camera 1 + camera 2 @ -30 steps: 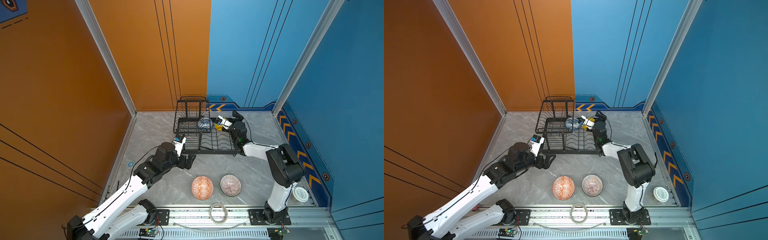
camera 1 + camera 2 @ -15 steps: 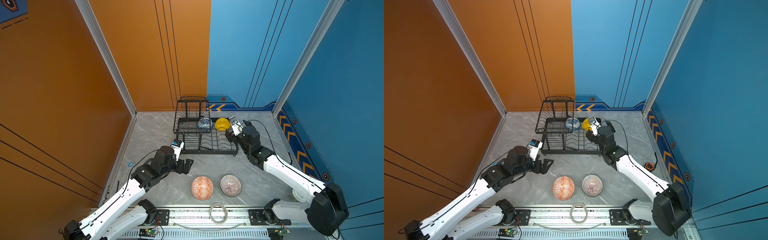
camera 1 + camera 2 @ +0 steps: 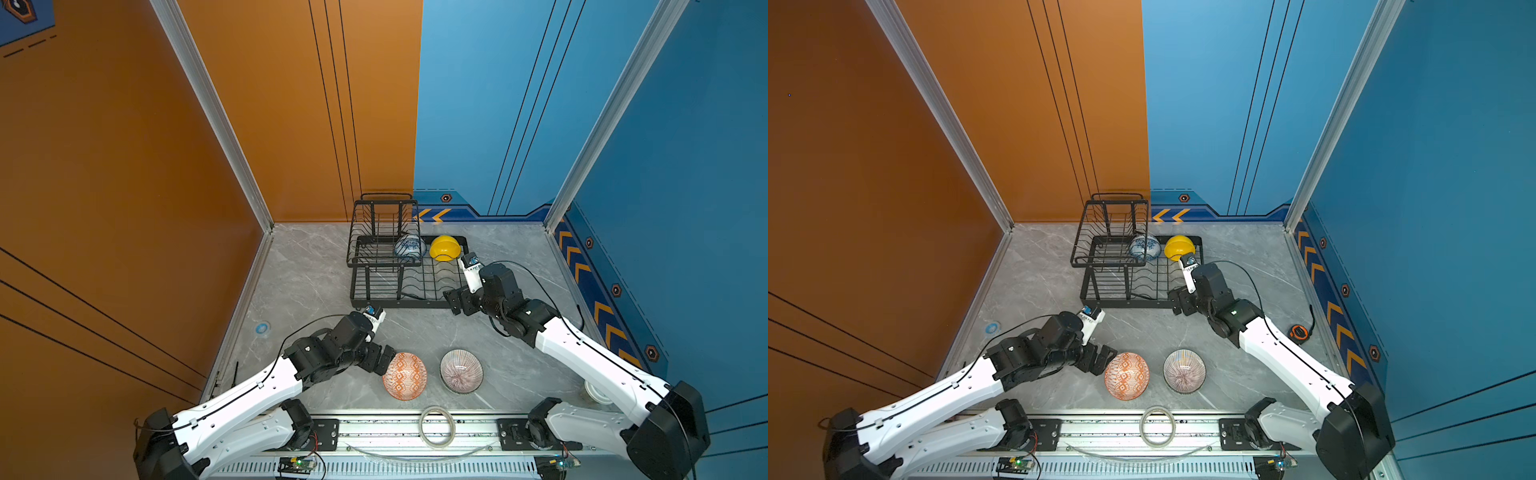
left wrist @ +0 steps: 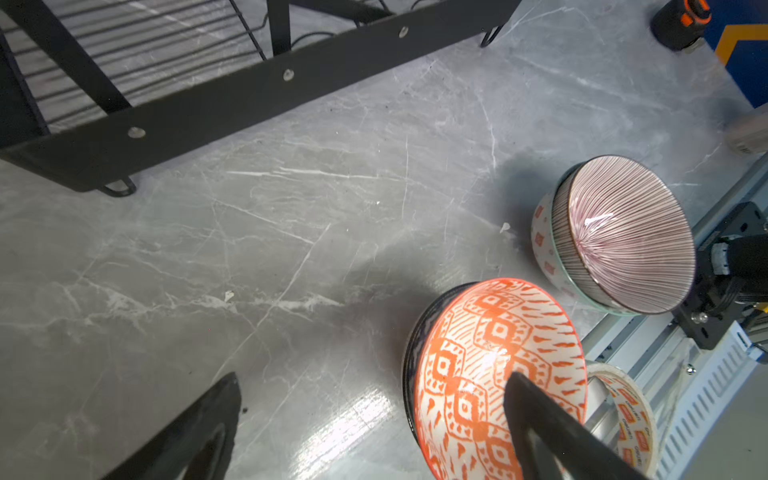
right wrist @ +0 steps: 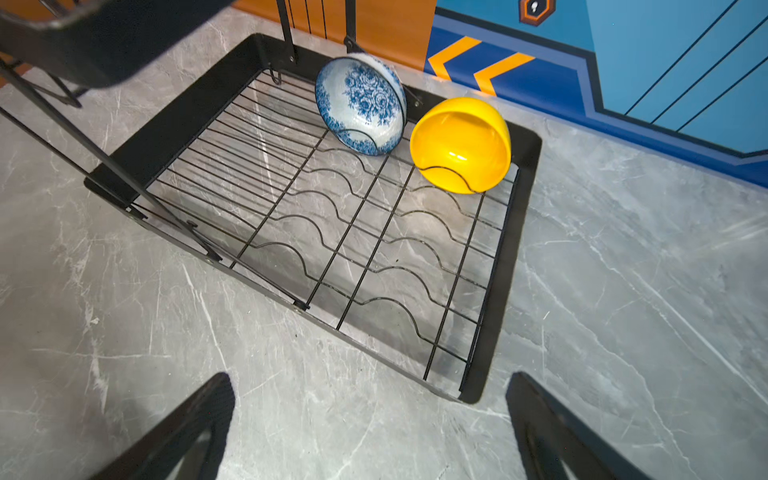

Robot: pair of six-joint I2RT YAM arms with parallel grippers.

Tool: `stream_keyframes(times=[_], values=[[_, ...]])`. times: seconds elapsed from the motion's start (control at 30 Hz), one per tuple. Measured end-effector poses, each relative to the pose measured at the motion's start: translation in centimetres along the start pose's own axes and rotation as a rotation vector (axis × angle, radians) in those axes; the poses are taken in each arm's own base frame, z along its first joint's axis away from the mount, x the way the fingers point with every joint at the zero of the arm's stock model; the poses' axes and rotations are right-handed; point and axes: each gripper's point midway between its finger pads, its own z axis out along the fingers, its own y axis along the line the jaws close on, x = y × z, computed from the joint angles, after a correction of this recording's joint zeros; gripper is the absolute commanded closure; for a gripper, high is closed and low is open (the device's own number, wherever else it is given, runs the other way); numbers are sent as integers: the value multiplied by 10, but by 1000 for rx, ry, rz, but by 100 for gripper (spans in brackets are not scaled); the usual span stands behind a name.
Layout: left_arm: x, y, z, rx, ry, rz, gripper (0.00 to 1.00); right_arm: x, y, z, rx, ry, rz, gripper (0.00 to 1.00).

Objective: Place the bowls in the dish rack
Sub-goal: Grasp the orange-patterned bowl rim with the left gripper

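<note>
In both top views: rack (image 3: 399,305) at the back of the table (image 3: 307,274), with blue bowl (image 3: 409,246) and yellow bowl (image 3: 444,248) side by side on edge at the far end of its base tray. Orange bowl (image 3: 404,376) and striped bowl (image 3: 461,370) mouths up near the front edge, side by side but apart, well clear of the rack; tape ring (image 3: 436,422) on the rail just in front. Left gripper (image 3: 382,360) spread wide, low, just beside the orange bowl, holding nothing. Right gripper (image 3: 457,302) spread wide at the rack's front right corner, holding nothing. In a top view, tape measure (image 3: 1299,331) by the right wall. Left wrist view: fingers (image 4: 216,399) far apart, one over bare table, the other across the orange bowl's rim; touching or not, cannot tell. Striped bowl further off; each seemingly nested in a second bowl. Right wrist view: fingers (image 5: 216,399) wide apart above bare table, just short of the rack's near corner; blue and yellow bowls leaning in the wire slots, just beside each other.
</note>
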Motion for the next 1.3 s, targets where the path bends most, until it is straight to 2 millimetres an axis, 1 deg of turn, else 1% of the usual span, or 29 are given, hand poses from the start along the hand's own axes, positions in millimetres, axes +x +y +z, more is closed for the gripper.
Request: stream_keyframes(times=[0.03, 0.07, 0.17, 0.23, 0.3, 0.47, 0.77, 0.9, 1.03, 1.2, 1.3], values=[[4, 0, 3, -3, 16, -4, 19, 2, 0, 1, 0, 8, 3, 0], [8, 0, 6, -6, 30, -12, 25, 4, 0, 3, 0, 15, 5, 0], [17, -2, 13, -13, 72, -18, 41, 9, 1, 8, 2, 37, 10, 0], [22, -4, 16, -14, 92, -20, 48, 12, 1, 12, 2, 50, 11, 0], [25, -6, 18, -13, 105, -24, 54, 14, 2, 14, 2, 60, 13, 0], [32, -9, 24, -18, 141, -27, 61, 18, 4, 18, -1, 75, 7, 0], [44, -15, 36, -21, 194, -21, 74, 18, 6, 18, -3, 76, 12, 0], [48, -19, 43, -18, 219, -16, 82, 18, 6, 18, -3, 76, 12, 0], [50, -22, 46, -19, 231, -11, 90, 19, 6, 18, -3, 76, 13, 0], [47, -24, 46, -14, 225, -12, 99, 20, 6, 19, -3, 79, 15, 0], [47, -24, 46, -16, 228, -12, 100, 20, 5, 19, -3, 78, 16, 0]])
